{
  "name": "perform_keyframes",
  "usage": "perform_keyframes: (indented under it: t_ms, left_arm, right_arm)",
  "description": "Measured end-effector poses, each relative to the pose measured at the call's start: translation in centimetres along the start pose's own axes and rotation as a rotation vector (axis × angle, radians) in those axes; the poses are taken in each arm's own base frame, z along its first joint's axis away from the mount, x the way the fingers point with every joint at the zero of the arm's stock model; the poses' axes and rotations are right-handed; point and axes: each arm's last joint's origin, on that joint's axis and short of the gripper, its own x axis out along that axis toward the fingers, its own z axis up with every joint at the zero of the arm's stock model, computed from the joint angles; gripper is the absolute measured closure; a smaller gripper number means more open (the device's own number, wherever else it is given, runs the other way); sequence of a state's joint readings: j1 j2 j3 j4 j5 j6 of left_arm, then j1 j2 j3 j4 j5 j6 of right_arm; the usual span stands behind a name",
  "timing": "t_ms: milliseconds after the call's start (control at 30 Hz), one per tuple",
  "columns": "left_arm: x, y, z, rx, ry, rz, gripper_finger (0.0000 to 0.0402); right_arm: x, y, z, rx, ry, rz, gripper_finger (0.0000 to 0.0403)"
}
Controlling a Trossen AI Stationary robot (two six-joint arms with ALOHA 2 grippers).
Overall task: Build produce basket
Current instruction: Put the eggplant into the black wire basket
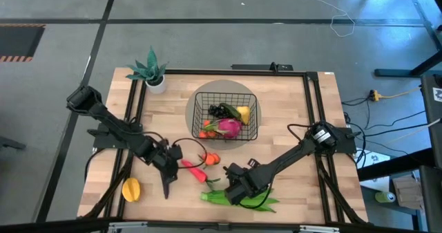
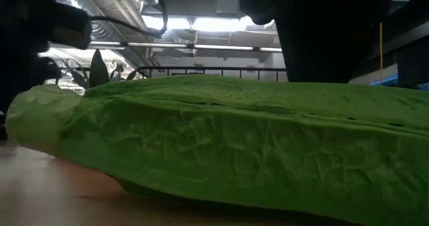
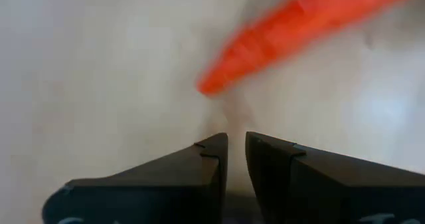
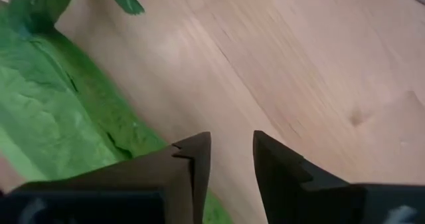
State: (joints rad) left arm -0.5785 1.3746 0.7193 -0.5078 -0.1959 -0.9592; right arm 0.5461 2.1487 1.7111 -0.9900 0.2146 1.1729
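Beside left claw: red pepper

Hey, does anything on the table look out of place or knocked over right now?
Nothing is spilled or damaged. The basket stands upright with some produce inside, and the potted plant is upright at the far left corner. The leafy green bundle, red pepper, orange tomatoes and star fruit lie loose on the table, not yet packed.

Part-filled basket, right pincer over leafy bundle
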Motion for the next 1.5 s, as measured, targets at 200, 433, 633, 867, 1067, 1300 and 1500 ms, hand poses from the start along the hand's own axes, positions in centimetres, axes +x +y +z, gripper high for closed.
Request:
perform_keyframes:
  t_ms: [200, 433, 633, 867, 1067, 1300, 1500]
  left_arm:
    - [0.0, 0.2, 0.1, 0.004, -0.05, 0.043, 0.0358]
    - [0.7, 0.1, -0.4, 0.215, 0.032, 0.04, 0.0322]
    - [2.2, 0.1, -0.8, 0.24, 0.087, 0.078, 0.026]
    - [1.8, -1.4, -0.7, 0.396, 0.23, -0.102, 0.0235]
    - [-0.7, -4.5, 0.4, 0.487, 0.254, -0.315, 0.0236]
    - [-1.9, -5.9, -2.4, 1.018, 0.29, -0.454, 0.0236]
    - [-2.0, -6.2, -3.2, 1.203, 0.128, -0.235, 0.0236]
  right_arm:
    - [0.0, 0.1, 0.0, -0.001, -0.004, 0.007, 0.0299]
    - [0.0, 0.1, 0.0, -0.002, -0.005, 0.006, 0.0299]
    - [0.0, 0.1, 0.0, -0.002, -0.007, 0.005, 0.0299]
    - [0.0, 0.1, -0.1, -0.004, -0.007, 0.006, 0.0299]
    - [0.0, 0.1, -0.1, -0.004, -0.007, 0.007, 0.0299]
    - [-0.1, 0.4, -0.5, -0.015, -0.031, 0.006, 0.0299]
    - [-0.3, 0.6, -1.0, -0.027, -0.061, -0.002, 0.0299]
